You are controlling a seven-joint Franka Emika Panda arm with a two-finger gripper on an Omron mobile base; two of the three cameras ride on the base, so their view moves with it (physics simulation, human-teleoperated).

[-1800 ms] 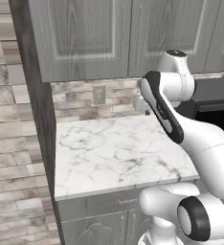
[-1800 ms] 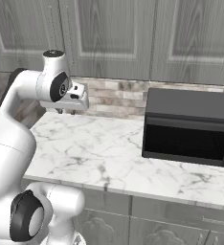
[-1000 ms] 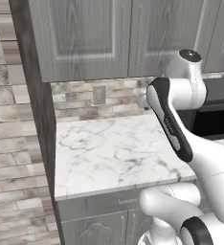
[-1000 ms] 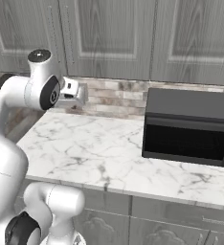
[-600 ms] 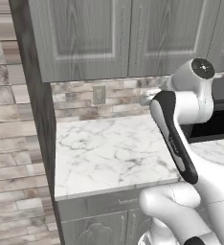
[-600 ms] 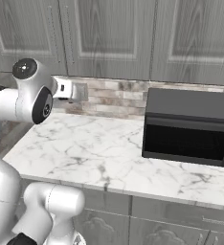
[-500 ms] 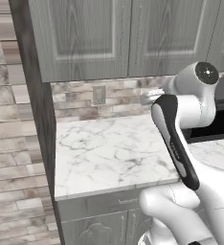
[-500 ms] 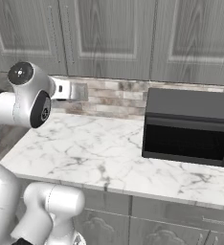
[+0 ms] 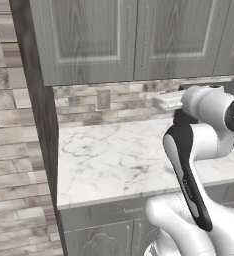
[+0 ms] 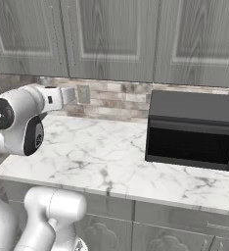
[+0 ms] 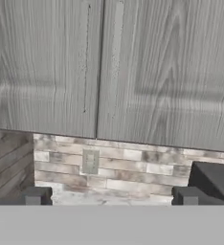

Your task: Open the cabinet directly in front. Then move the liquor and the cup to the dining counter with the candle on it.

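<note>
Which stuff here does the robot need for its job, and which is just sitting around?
Needed: the cabinet, doors shut; the gripper, open and holding nothing.

Just there: the microwave, the marble counter, the wall outlet, the brick backsplash.

arm: elbow joint swings out twd the cameras; in left base view it goes from upper centre-right to far right, in right base view from upper left to far left, lower than before.
forearm: was raised and angled; now ~level, pointing fwd at the wall.
hand (image 10: 73,94): moves back from the backsplash, ends higher over the worktop (image 10: 111,157), near the wall outlet (image 10: 83,93) in right base view.
hand aim: now faces the cabinet (image 11: 109,67) door seam, doors shut.
fingers (image 11: 36,196): spread a touch wider, now fully apart, nothing between.
</note>
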